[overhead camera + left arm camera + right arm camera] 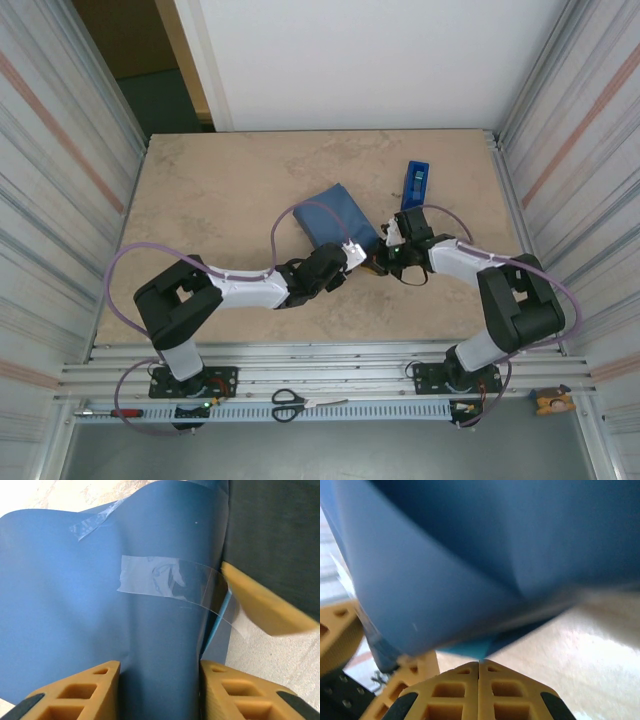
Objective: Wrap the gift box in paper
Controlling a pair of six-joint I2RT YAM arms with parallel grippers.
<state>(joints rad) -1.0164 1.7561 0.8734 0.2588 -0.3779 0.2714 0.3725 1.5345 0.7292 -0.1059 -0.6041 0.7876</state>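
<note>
Your right end effector (479,666) was shut, its two orange fingers (450,695) pressed flat together, with the tips right under the lower edge of the paper (470,565); you could not tell whether a sliver of the sheet was caught between them. Your left end effector (160,680) stood part way apart, and a raised fold of the dark blue paper ran up through the gap to both inner faces; whether it was truly clamped you could not tell. The paper lay as a folded dark blue bundle near the middle of the table (220,180), with both end effectors meeting at its near corner. Two strips of clear tape (160,577) sat on the dark face. The larger one crossed the fold and hung past the paper's edge, its free end just beside one finger of the right end effector. A light blue underside showed at that edge. A blue tape dispenser (414,184) stood just beyond the bundle, apart from it. Scissors (292,403) and a red-handled screwdriver (118,411) lay on the rail (400,372) by the arm bases
</note>
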